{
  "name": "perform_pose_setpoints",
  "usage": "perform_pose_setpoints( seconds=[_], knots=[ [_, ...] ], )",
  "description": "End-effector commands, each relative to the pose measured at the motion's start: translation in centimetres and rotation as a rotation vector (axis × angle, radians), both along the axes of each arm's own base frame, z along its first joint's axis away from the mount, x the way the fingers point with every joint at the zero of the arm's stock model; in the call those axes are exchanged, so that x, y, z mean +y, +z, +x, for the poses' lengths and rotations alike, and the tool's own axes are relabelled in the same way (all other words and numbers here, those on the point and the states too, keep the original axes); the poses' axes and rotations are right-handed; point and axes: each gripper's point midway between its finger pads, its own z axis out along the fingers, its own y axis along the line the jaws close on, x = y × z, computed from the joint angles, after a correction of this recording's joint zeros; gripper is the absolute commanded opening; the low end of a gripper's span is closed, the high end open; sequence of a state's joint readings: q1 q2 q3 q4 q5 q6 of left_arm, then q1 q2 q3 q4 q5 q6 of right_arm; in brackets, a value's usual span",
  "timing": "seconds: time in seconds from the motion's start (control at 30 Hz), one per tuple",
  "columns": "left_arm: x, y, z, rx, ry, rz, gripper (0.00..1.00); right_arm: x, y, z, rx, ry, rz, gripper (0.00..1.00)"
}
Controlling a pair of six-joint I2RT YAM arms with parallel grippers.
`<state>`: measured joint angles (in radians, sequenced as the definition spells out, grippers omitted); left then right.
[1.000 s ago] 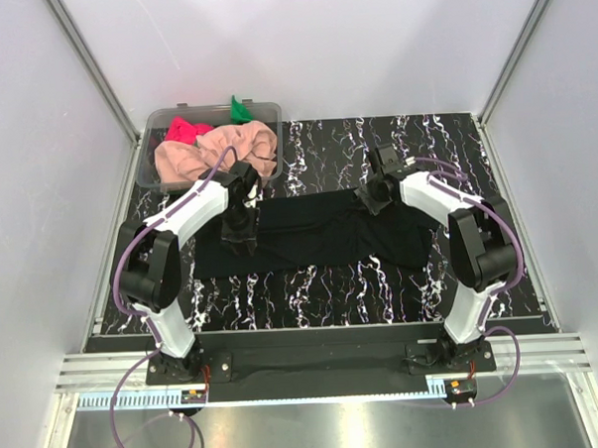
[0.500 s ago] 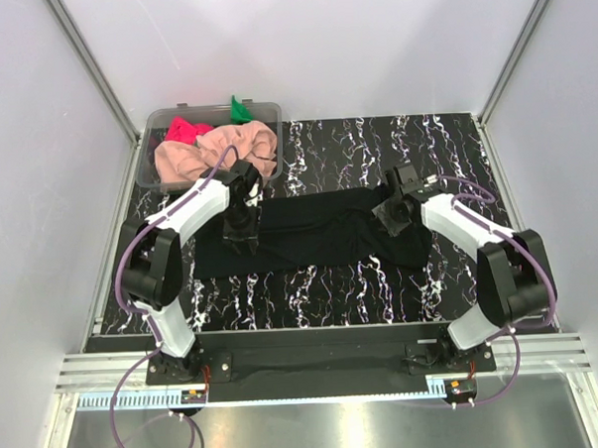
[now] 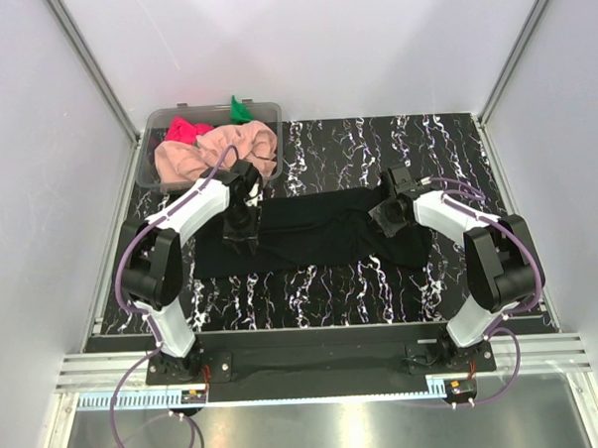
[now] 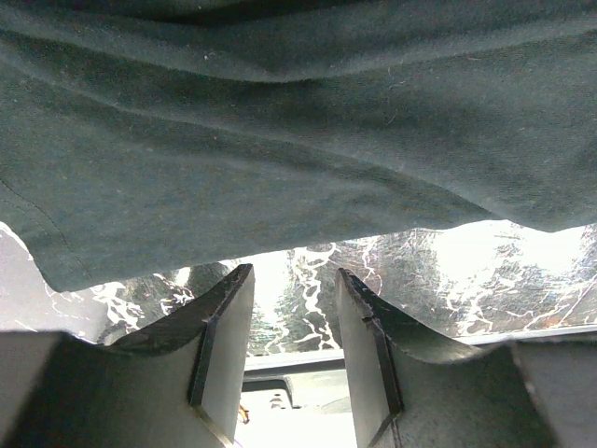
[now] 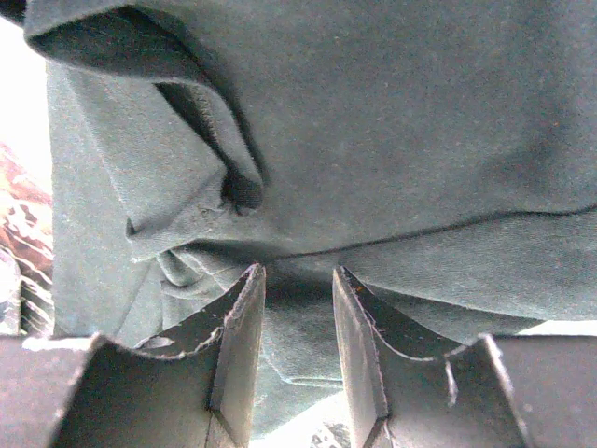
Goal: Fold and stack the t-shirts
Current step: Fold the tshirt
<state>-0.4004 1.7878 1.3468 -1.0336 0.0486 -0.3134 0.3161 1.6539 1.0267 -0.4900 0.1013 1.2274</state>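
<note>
A large black t-shirt [image 3: 309, 233] lies spread flat across the middle of the black marble table [image 3: 322, 287]. My left gripper [image 3: 242, 238] rests over its left part. In the left wrist view the left gripper [image 4: 294, 280] stands open with only table between the fingers, the black cloth [image 4: 280, 140] just ahead. My right gripper [image 3: 386, 216] sits over the shirt's right part. In the right wrist view it [image 5: 298, 275] is open, tips down on bunched cloth [image 5: 420, 140]. The peach-pink [image 3: 217, 153], pink-red [image 3: 184, 130] and green [image 3: 238, 110] t-shirts lie heaped in the tub.
A clear plastic tub [image 3: 144, 169] stands at the back left corner of the table. White walls and metal posts close in the sides and back. Both arm bases are bolted at the near edge.
My right gripper has moved from the shirt's back edge toward me and to the right, onto the cloth, and its jaws have widened a little. The left arm has stayed put.
</note>
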Motion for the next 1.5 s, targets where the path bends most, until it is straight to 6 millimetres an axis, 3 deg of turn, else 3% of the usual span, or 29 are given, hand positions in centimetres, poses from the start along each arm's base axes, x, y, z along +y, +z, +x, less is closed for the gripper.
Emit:
perform_pose_setpoints(
  seconds=[0.0,0.2,0.33,0.47,0.8,0.93,1.1,1.2,1.23,1.27,1.33,1.47],
  knots=[
    [-0.3,0.9,0.6,-0.034,-0.013,-0.017,0.45,0.3,2.0,1.7,-0.074,0.010,0.011,0.43],
    [-0.5,0.6,0.6,-0.025,-0.016,-0.023,0.45,0.7,2.1,2.1,-0.091,0.011,0.039,0.43],
    [-0.4,0.5,0.5,-0.021,-0.017,-0.019,0.45,2.1,3.3,3.5,-0.157,0.019,0.115,0.43],
    [-0.4,0.4,0.5,-0.017,-0.017,-0.018,0.45,2.0,3.9,4.4,-0.187,-0.005,0.124,0.44],
    [-0.3,0.4,0.5,-0.020,-0.018,-0.011,0.45,2.4,-0.7,5.2,-0.118,-0.038,0.185,0.44],
    [-0.2,0.3,0.4,-0.021,-0.020,-0.004,0.45,2.5,-1.3,6.0,-0.131,-0.039,0.185,0.43],
    [-0.2,0.2,0.5,-0.019,-0.017,-0.005,0.45,2.5,0.0,6.9,-0.168,-0.031,0.178,0.41],
    [-0.3,0.2,0.5,-0.014,-0.018,-0.010,0.45,1.7,1.0,7.3,-0.194,-0.038,0.152,0.29],
    [-0.4,0.1,0.6,-0.011,-0.018,-0.012,0.45,1.6,1.5,7.4,-0.199,-0.035,0.140,0.13],
    [-0.5,0.2,0.6,-0.013,-0.018,-0.016,0.45,1.5,1.8,7.4,-0.200,-0.022,0.126,0.08],
    [-0.6,0.1,0.6,-0.008,-0.020,-0.019,0.45,1.2,2.6,7.6,-0.203,-0.012,0.102,0.01],
    [-0.7,0.1,0.7,-0.007,-0.021,-0.022,0.45,1.0,3.4,7.8,-0.215,0.009,0.072,0.00]
  ],
)
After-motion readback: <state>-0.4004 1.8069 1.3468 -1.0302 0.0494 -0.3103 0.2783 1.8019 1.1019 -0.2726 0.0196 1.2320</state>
